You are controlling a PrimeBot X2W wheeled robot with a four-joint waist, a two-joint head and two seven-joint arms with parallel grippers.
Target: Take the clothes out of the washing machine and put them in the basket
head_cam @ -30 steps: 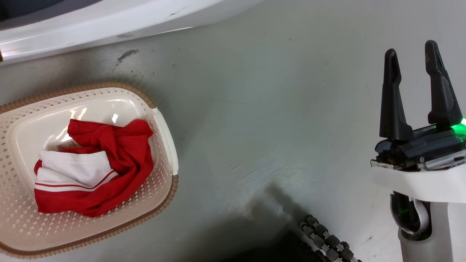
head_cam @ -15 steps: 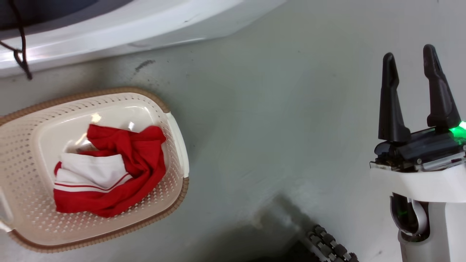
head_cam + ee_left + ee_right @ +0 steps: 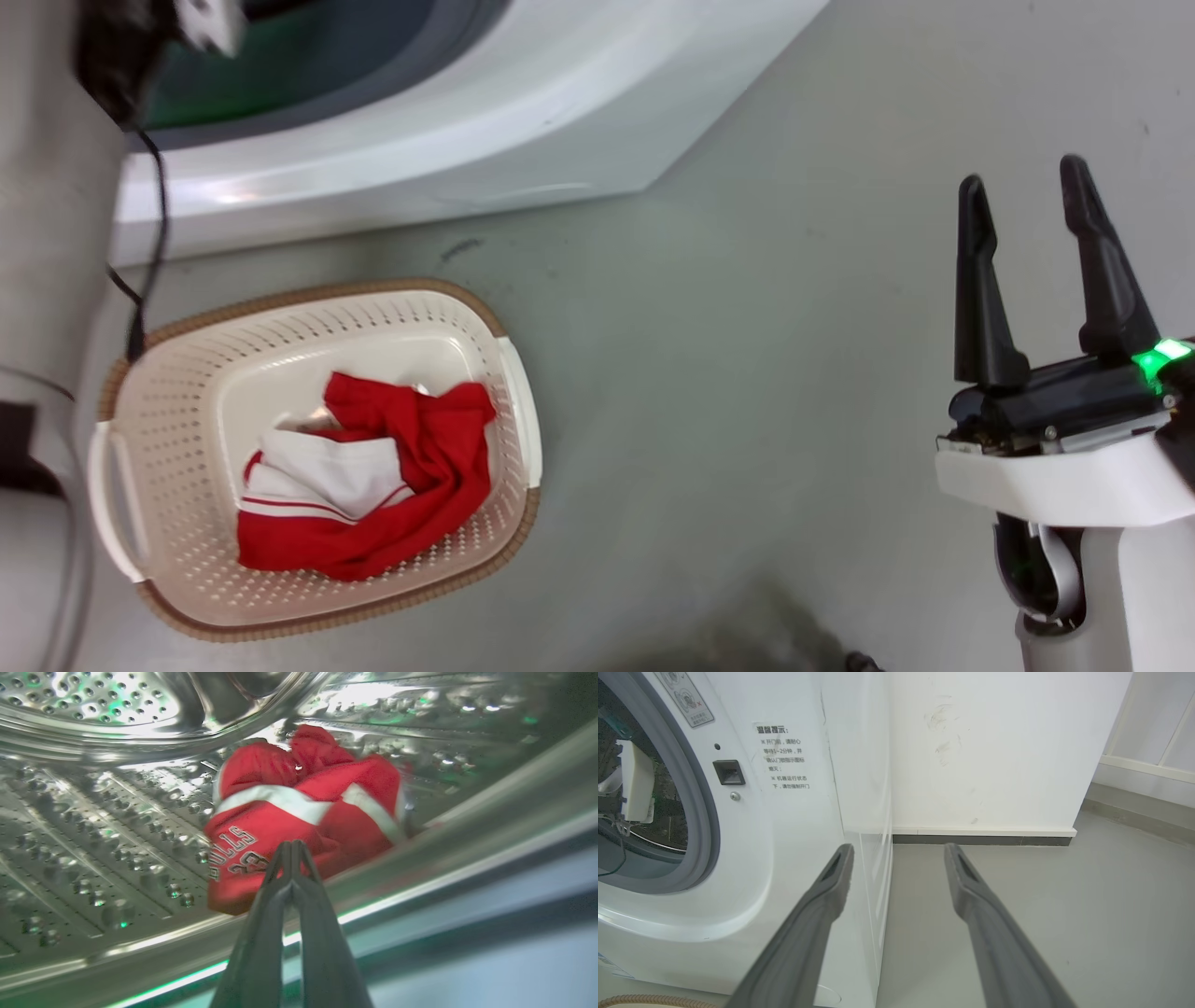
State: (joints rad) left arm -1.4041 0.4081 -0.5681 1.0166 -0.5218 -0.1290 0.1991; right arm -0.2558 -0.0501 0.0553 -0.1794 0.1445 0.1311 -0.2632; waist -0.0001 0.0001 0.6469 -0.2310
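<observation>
One piece of the red and white clothes (image 3: 420,467) lies bunched in the cream basket (image 3: 308,297) on the floor. Behind the basket stands the white washing machine (image 3: 523,121). In its steel drum (image 3: 93,826) lies another red garment (image 3: 299,807) with white bands and lettering, close to the drum's lip. My left gripper (image 3: 292,845) is shut, its tips still short of that garment's near edge; I see no cloth pinched between them. My right gripper (image 3: 1022,175) hangs open and empty over bare floor, far right of the basket, and in its own wrist view (image 3: 899,847) it points past the washing machine (image 3: 794,812) corner.
My pale left forearm (image 3: 47,233) runs up the left edge into the porthole, trailing a dark cable (image 3: 149,233) above the basket. Grey floor (image 3: 747,373) spreads between basket and right gripper. A white wall with a dark skirting (image 3: 980,840) stands right of the washer.
The head camera has shifted, so the basket now shows smaller and further right, and the porthole and my left forearm have come into view. The right gripper stays open.
</observation>
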